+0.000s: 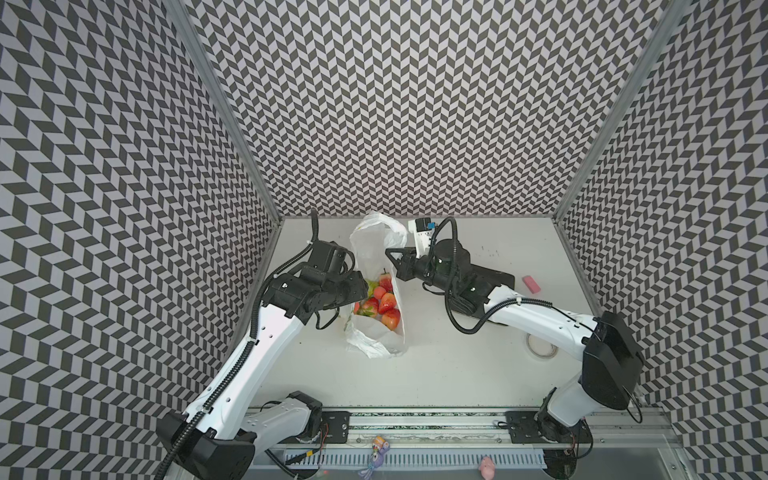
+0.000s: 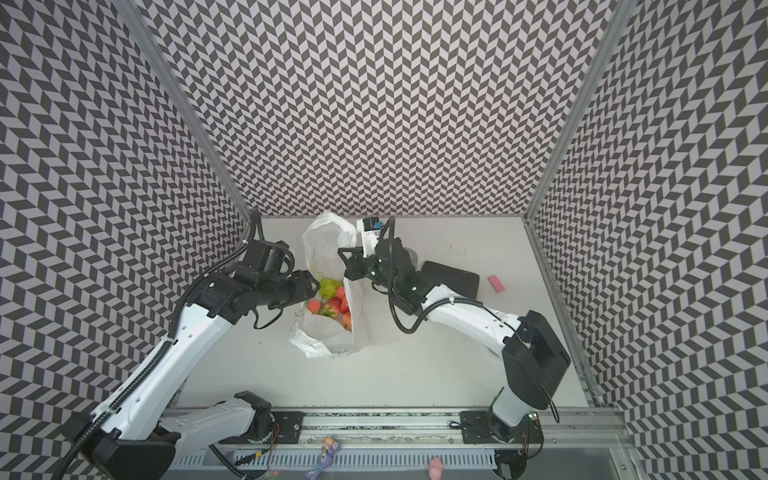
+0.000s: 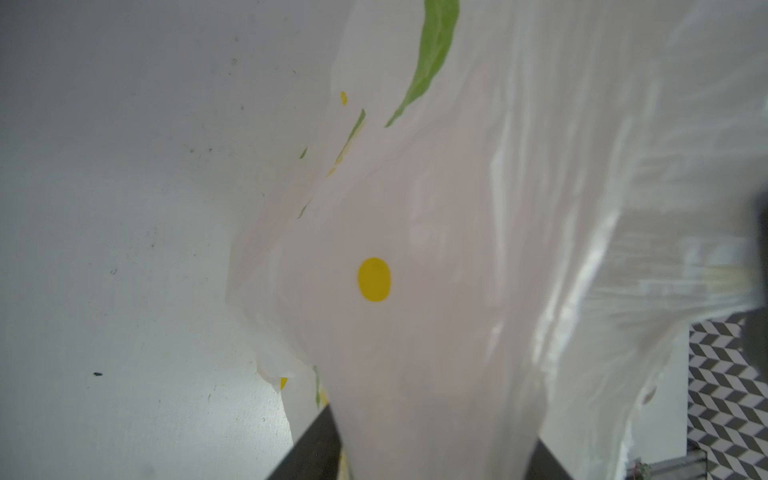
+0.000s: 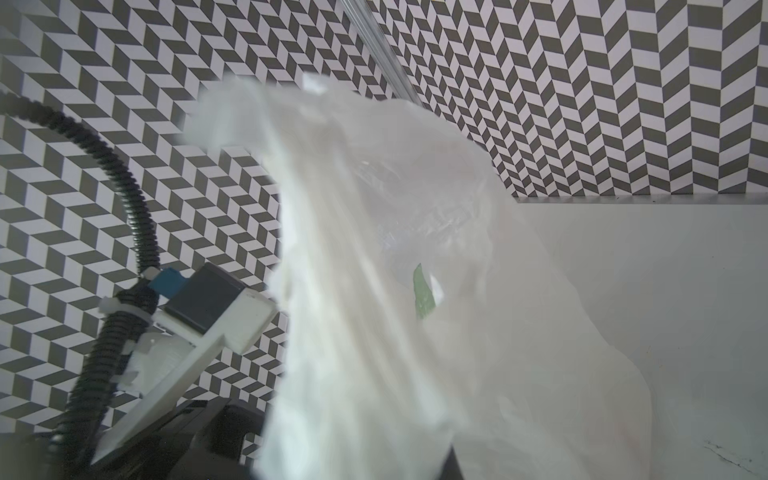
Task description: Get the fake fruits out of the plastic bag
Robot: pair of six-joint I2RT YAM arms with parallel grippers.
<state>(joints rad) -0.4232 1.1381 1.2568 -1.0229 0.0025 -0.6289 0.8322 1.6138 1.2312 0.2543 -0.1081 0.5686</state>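
Where the bag [image 1: 382, 345] stands: I see it at ten o'clock from the middle of the table [image 1: 457, 374] in both top views, with its mouth wide and facing up.
Fruits [image 1: 380, 305]: all are inside the bag, heaped toward its six o'clock end. There are red strawberries [image 1: 386, 302], a yellow-green pear [image 2: 328, 286] at the heap's eleven o'clock, and orange-red round ones.
Left gripper [image 1: 360, 291]: it is at the bag's nine o'clock rim, just beside the heap. In my left wrist view its fingers [image 3: 309, 449] stand apart with bag film filling the gap. I cannot tell whether they clamp it.
Right gripper [image 1: 389, 252]: it is clenched on the bag's rim at one o'clock and holds that edge up. My right wrist view shows the bag [image 4: 415, 332] fanning out from the jaws.
Pink block [image 1: 531, 284]: it lies on the table at three o'clock, well apart from the bag.
Tape roll [image 1: 540, 348]: it is at four o'clock, partly under the right arm.
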